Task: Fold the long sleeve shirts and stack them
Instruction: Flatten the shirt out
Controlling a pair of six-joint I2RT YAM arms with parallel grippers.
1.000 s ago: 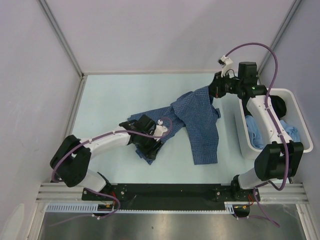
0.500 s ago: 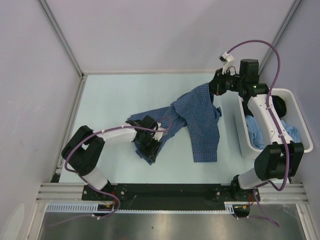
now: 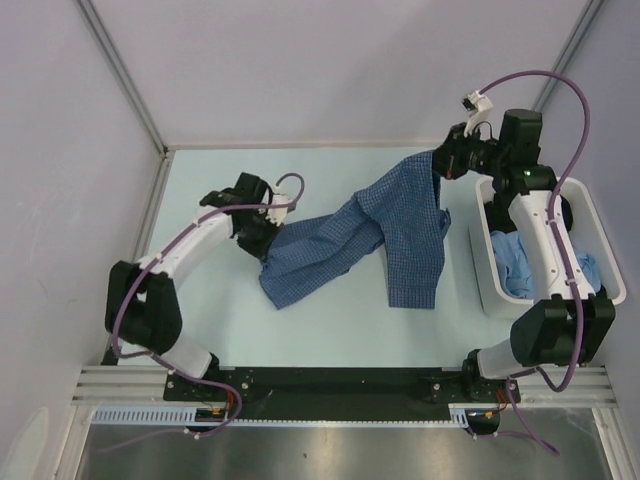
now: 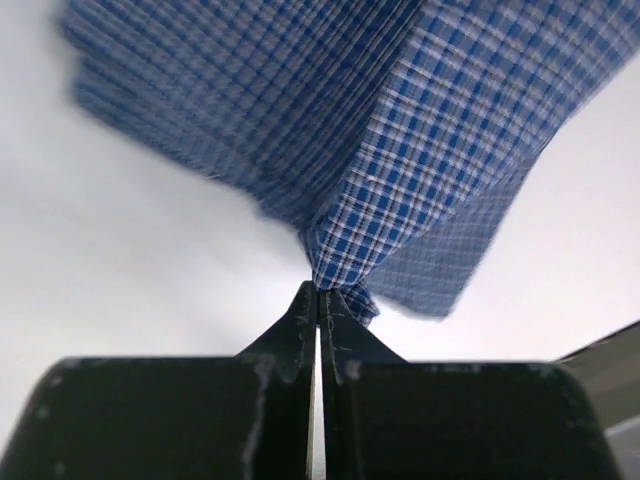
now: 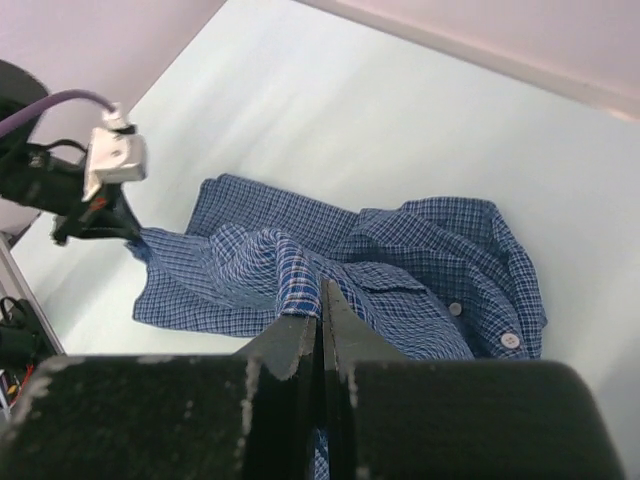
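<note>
Since a second ago the left pincer has swung out leftward, drawing the checked shirt flatter over the tabletop. It and the right pincer are both clamped tight on the cloth, which stretches between them.

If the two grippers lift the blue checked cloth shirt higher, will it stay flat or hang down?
The blue checked cloth shirt is probably very floppy: it sags and creases between the left gripper and the right gripper. It seems light, since thin fingertip pinches hold it. Its loose end would likely hang and trail.
</note>
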